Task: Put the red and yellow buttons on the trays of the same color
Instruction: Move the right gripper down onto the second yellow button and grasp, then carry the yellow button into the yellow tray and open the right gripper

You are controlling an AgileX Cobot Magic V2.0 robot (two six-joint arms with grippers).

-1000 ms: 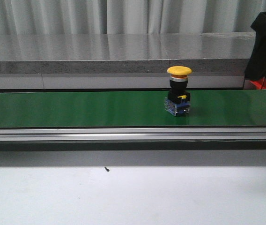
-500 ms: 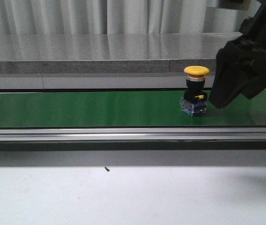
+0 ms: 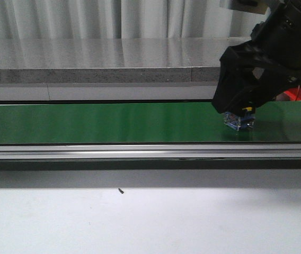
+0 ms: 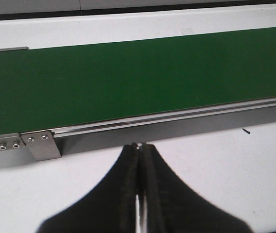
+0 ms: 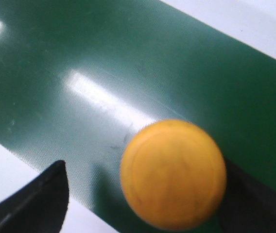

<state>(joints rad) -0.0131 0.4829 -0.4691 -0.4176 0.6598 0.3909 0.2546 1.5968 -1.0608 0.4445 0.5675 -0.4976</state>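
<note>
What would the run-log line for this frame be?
right tool: open, straddling yellow button | button: on green belt | left tool: shut, idle

The conveyor belt [image 3: 97,121] is a smooth green sheet with a soft sheen, catching pale streaks of light; in the right wrist view its surface shows a fine woven grain. Along its near edge runs a brushed metal rail [image 3: 140,151], and a metal bracket [image 4: 42,145] with small screws sits at one end. The desk [image 3: 140,222] is matt white. The yellow button [image 5: 173,174] has a smooth plastic cap with a dull shine; its base [image 3: 238,121] looks like clear bluish plastic. The right claw [image 3: 239,95] is matt black plastic, like the left claw [image 4: 139,148]. Behind, a grey speckled ledge [image 3: 113,61] has a polished top.
</note>
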